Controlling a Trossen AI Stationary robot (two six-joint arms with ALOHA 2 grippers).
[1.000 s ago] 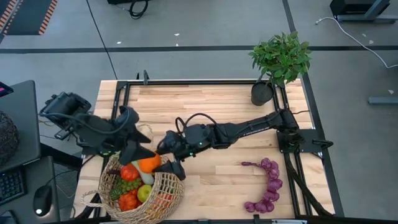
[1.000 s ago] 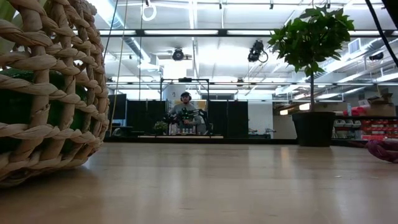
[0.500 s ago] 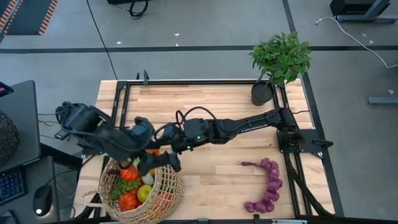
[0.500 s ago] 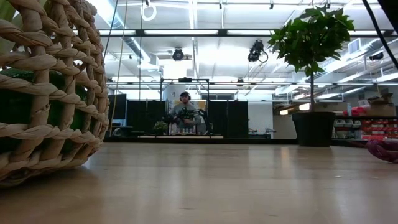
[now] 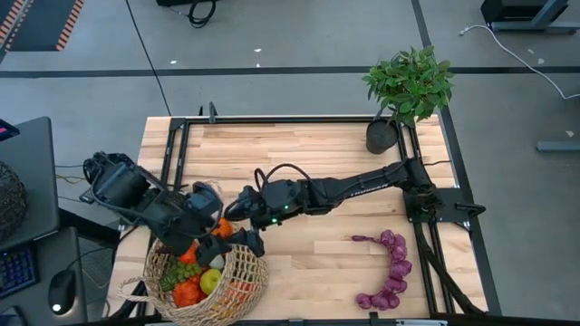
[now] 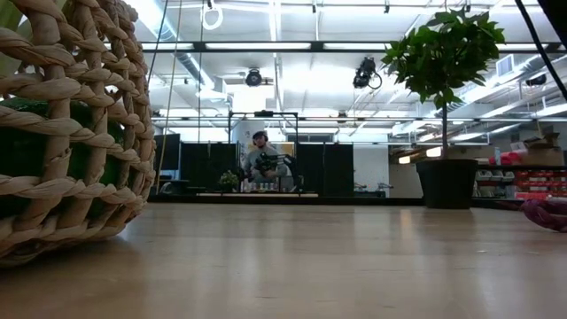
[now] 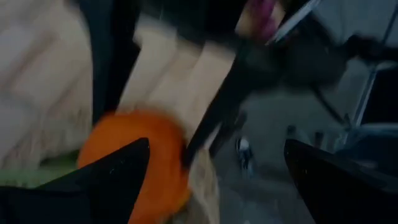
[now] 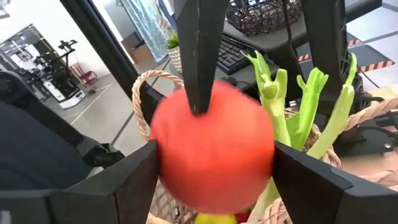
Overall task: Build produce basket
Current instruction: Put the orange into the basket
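Observation:
The tan wicker basket (image 5: pixel 234 282) stands at the table's near left corner and fills the left of the low view (image 6: pixel 62 133). Tomatoes, green grapes, an apple and a leek (image 8: pixel 283 106) lie in it. My right gripper (image 5: pixel 243 239) reaches in over its far right rim, shut on an orange (image 5: pixel 221 226). My left gripper (image 5: pixel 210 228) is open above the same orange (image 7: pixel 134 158), and one finger is over it and the other off to its side. Purple onions (image 5: pixel 391 267) lie on the table's near right. My right gripper (image 8: pixel 214 149) pinches the orange between its two fingers, one on each side at its widest part (image 8: pixel 163 155). The fingers come roughly level from the table's right. The orange sits over the produce at the basket's far rim; whether it rests on them is hidden.
A potted plant (image 5: pixel 408 86) stands at the far right corner and shows in the low view (image 6: pixel 443 62). Bare wood lies between the basket and the purple onions (image 6: pixel 545 213). A dark woven object (image 5: pixel 9 199) sits off the table's left. A person (image 6: pixel 261 159) is far behind.
My open left gripper has come down over the orange, now covering most of it from above. My right gripper has stayed at the basket's far right rim with the orange.

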